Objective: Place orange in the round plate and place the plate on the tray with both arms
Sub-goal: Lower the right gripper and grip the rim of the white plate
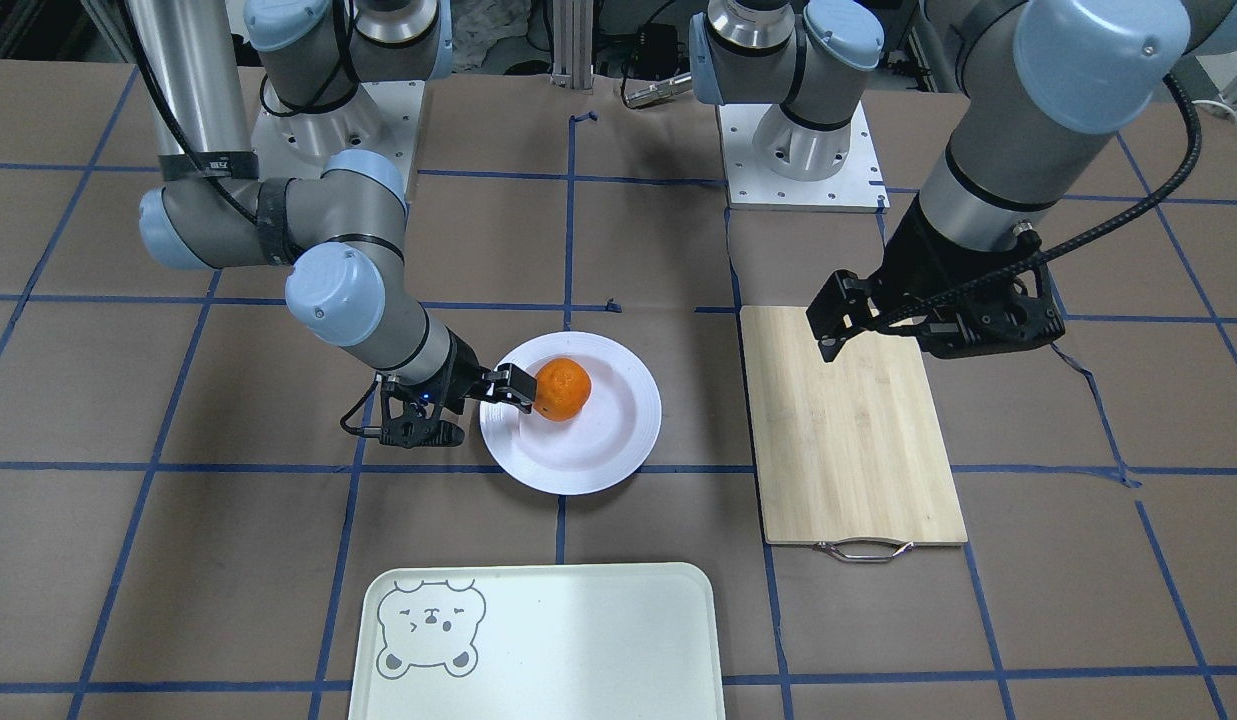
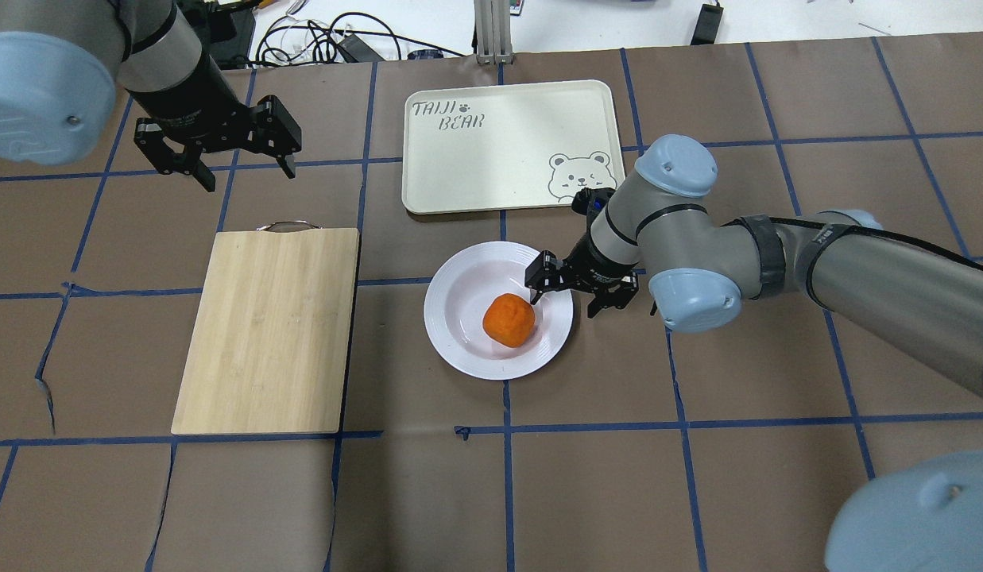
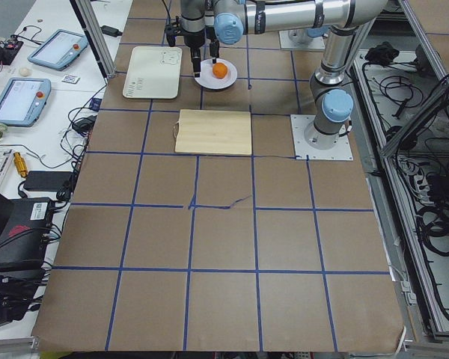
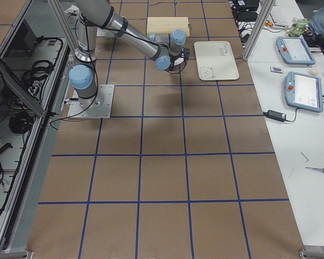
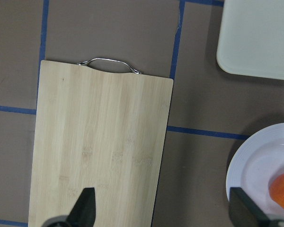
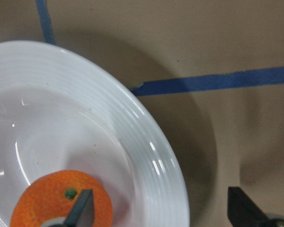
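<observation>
Overhead exterior: orange [image 2: 508,319] in round plate [image 2: 459,334], so I'm on plate pickup. Right gripper [image 2: 563,304] splayed astride rim; left gripper [image 2: 249,179] splayed, far off. It must reach the opposite rim.

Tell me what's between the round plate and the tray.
Nothing: only bare brown table cover with a blue tape line separates the round plate from the tray, clearest in the overhead view.

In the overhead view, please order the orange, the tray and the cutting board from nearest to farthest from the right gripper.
From the right gripper:
1. orange, just beside it, in the round plate.
2. tray, farther up the table, beyond the plate.
3. cutting board, far over on the robot's left side.
</observation>
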Tool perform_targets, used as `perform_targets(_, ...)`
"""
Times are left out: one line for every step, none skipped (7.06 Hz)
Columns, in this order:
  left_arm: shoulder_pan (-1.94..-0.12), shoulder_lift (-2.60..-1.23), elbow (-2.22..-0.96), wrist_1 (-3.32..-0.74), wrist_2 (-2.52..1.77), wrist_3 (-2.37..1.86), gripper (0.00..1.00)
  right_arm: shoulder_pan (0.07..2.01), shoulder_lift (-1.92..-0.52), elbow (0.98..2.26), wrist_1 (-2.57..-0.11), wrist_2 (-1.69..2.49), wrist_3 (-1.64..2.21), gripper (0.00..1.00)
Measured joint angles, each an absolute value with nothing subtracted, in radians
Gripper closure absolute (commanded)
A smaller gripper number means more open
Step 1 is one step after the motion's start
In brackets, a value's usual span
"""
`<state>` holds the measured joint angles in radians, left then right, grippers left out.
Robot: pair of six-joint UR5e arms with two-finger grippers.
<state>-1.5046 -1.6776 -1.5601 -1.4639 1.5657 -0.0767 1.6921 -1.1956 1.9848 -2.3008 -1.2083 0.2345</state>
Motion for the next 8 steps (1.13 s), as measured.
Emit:
perform_targets(-1.503,-1.669,-1.561,-1.476,1.573,-0.077,0.00,1.696,-1.191,1.986,-2.303,-1.209,0.241,0.05)
perform_targets(-1.503,-1.664,-1.561,-1.484,1.585,-0.077,0.00,1.698,-1.191,1.986,-2.304,-1.209,0.244,0.16)
perform_targets(-1.502,-1.662,-1.562,-1.492,1.599,-0.077,0.00,1.700,-1.191,1.987,-2.305,-1.208,0.248,0.29)
perform_targets(-1.502,-1.660,-1.562,-1.495,1.606,-0.077,0.00,1.705,-1.190,1.988,-2.305,-1.208,0.257,0.42)
perform_targets(-1.503,-1.660,-1.563,-1.496,1.609,-0.077,0.00,1.711,-1.190,1.990,-2.306,-1.208,0.269,0.52)
perform_targets(-1.503,-1.660,-1.563,-1.496,1.610,-0.077,0.00,1.718,-1.190,1.991,-2.306,-1.208,0.276,0.53)
perform_targets(-1.503,-1.661,-1.563,-1.496,1.610,-0.077,0.00,1.721,-1.190,1.991,-2.306,-1.208,0.280,0.53)
perform_targets(-1.504,-1.662,-1.563,-1.496,1.609,-0.077,0.00,1.722,-1.189,1.992,-2.306,-1.207,0.282,0.66)
